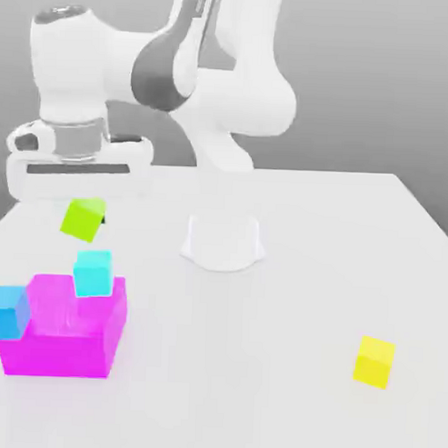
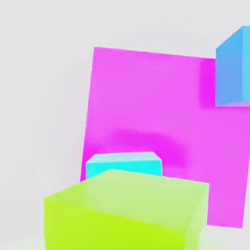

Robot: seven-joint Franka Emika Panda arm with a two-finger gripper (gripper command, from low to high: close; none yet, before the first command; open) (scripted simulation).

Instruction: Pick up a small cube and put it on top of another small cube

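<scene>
While the arm leans toward the exterior view's left, the scene reads as follows.

Lime-green cube (image 1: 83,219): small, plain and matte, with no markings; far smaller than the magenta block. It hangs tilted in the air just under the hand, clear of the table, above and slightly behind the block. In the hand view (image 2: 124,212) it looms large in the foreground, one top face and one darker side face showing.

Gripper (image 1: 88,205): clenched on the lime-green cube; the fingers themselves are hard to make out against the hand's white body and the cube.

Magenta block (image 1: 65,336): a large box resting on the white table (image 1: 259,374) near the exterior view's left edge.

Cyan cube on top (image 1: 93,272): sits on the block's upper face, directly beneath the held cube; in the hand view the lime-green cube hides its lower part.

Blue cube (image 1: 6,313): on the block's upper face, cut off by the picture's left edge.

Yellow cube (image 1: 375,361): alone on the table, well apart toward the exterior view's right.

Arm's upper links: cut off by the top edge.
</scene>
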